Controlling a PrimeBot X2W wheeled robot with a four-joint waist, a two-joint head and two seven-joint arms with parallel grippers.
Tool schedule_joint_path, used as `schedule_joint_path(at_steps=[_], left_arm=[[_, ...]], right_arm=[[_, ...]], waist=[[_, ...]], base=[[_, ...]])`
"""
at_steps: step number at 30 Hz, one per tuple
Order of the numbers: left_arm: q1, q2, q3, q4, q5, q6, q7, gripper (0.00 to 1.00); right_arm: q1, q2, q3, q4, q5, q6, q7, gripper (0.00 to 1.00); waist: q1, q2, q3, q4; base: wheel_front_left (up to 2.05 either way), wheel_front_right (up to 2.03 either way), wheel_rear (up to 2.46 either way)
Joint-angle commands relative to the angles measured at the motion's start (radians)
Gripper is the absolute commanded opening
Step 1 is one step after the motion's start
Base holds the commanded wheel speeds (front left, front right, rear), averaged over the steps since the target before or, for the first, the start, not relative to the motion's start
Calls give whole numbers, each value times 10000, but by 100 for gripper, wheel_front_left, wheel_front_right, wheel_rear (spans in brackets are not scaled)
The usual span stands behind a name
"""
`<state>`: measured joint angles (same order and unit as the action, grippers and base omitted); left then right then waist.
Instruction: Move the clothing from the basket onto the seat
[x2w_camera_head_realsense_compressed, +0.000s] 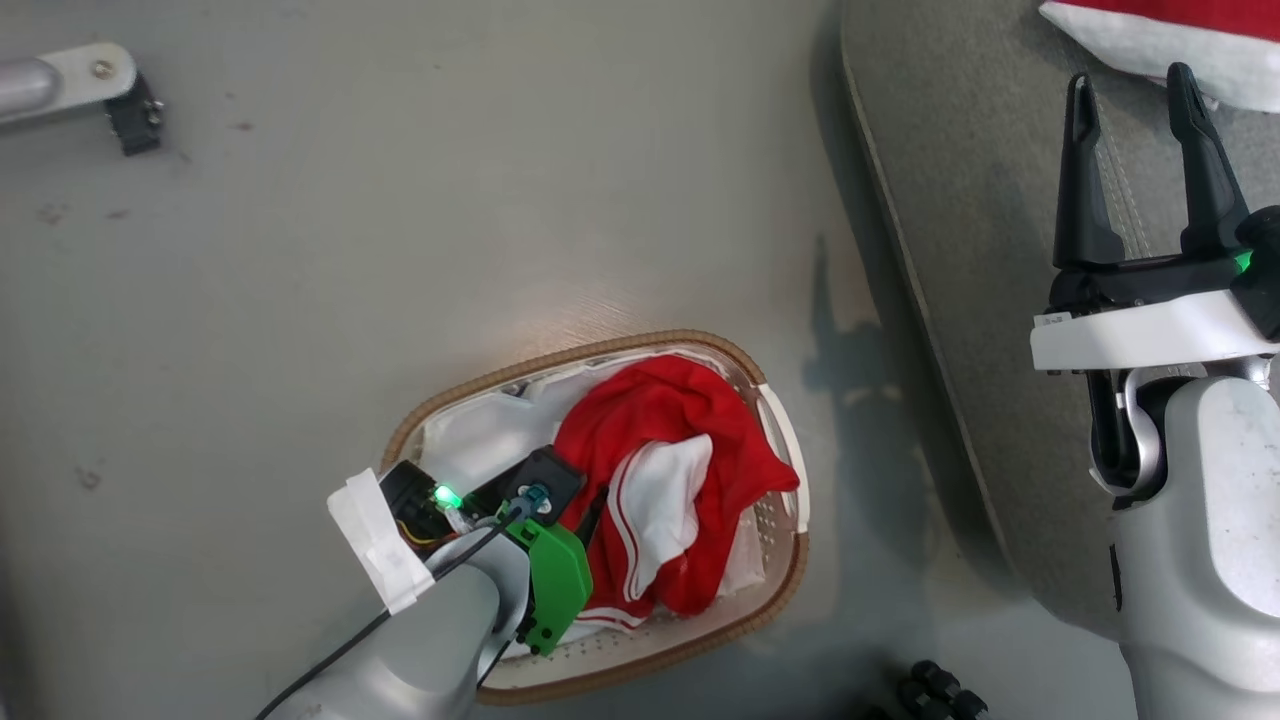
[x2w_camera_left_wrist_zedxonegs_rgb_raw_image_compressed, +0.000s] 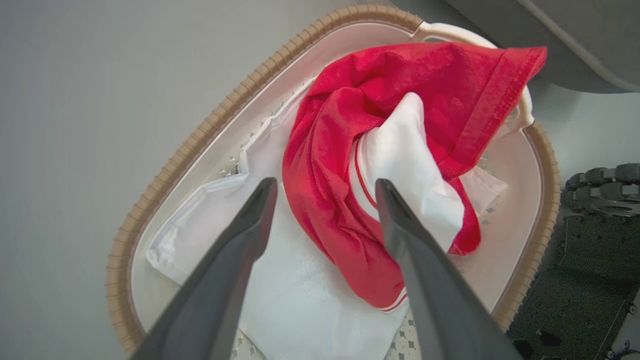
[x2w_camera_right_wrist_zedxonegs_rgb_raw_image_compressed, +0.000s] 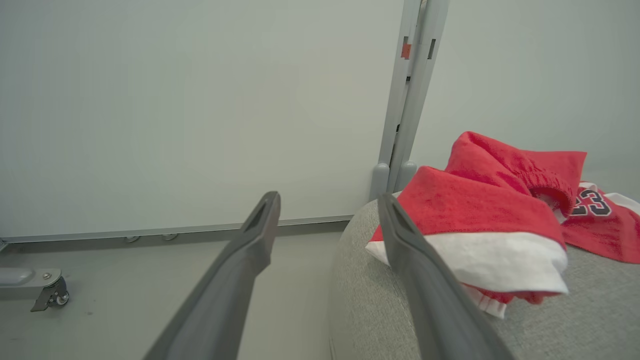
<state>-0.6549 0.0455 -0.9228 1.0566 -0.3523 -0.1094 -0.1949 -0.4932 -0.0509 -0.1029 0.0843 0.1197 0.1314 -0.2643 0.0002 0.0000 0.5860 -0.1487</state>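
Clothing (x2w_camera_head_realsense_compressed: 670, 440): red jersey bundle with white panel, heaped in the basket (x2w_camera_head_realsense_compressed: 560, 355).
More red garments (x2w_camera_right_wrist_zedxonegs_rgb_raw_image_compressed: 480, 210): lying on the seat (x2w_camera_head_realsense_compressed: 960, 300), one numbered 23.
Basket: on the floor (x2w_camera_head_realsense_compressed: 400, 250) beside the grey seat, white liner (x2w_camera_left_wrist_zedxonegs_rgb_raw_image_compressed: 300, 300) under the bundle.
Left jaws: released, straddling the bundle from above, gripping nothing.
Right jaws: released, empty, above the seat.
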Motion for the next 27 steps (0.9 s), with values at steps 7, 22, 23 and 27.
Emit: schedule_joint_path(at_steps=[7, 22, 23, 27], left_arm=[[-792, 94, -53, 1075, -12, 198, -273, 100], [-1156, 332, 425, 2183, -627, 1014, 548, 79], [-1137, 338, 435, 2211, -671, 1026, 691, 57], [-1017, 300, 477, 2251, -830, 931, 851, 0]], right_arm=[[-308, 10, 166, -177, 552, -14, -2, 100], [-405, 1, 583, -244, 1100, -14, -2, 100], [-404, -1, 594, -249, 1105, -14, -2, 100], [-327, -1, 582, -247, 1034, -14, -2, 100]], waist=[[-2, 0, 2444, -2089], [-2, 0, 2705, -2573], [-2, 0, 2692, -2586], [-2, 0, 2592, -2577]], base=[[0, 0, 0], [0, 0, 0], [0, 0, 0], [0, 0, 0]])
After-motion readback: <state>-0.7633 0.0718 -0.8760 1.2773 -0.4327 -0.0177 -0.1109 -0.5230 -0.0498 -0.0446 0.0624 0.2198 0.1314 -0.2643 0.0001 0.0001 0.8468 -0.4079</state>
